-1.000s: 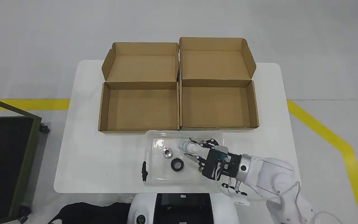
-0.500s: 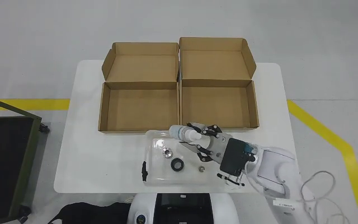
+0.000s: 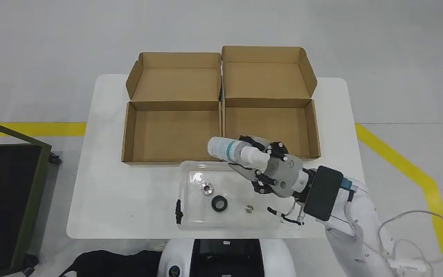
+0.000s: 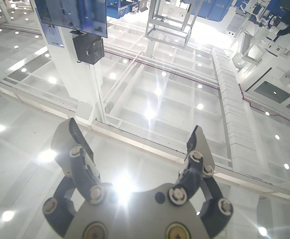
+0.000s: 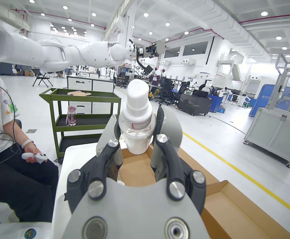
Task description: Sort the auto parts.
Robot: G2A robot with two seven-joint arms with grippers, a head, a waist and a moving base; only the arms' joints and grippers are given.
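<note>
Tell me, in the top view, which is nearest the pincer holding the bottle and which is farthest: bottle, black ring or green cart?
1. The white bottle, gripped in the right pincer.
2. The black ring, in the clear tray, nearer the robot.
3. The green cart, off the table on the robot's left.

A pale grey floor [image 3: 55, 41] marked with yellow lines [image 3: 394, 158] surrounds the white tabletop [image 3: 104, 173]. A green metal cart [image 5: 90, 96] with three shelves stands near the tabletop. Farther back in the hall are black office chairs [image 5: 167, 90], white cabinets [image 5: 90, 84] and blue machine housings [image 5: 265, 97]. Overhead, a white coffered ceiling [image 4: 176, 95] carries round lights [image 4: 158, 91] and a thin red pipe [image 4: 192, 79]. A white pillar [image 4: 68, 86] bears a screen [image 4: 72, 15].
</note>
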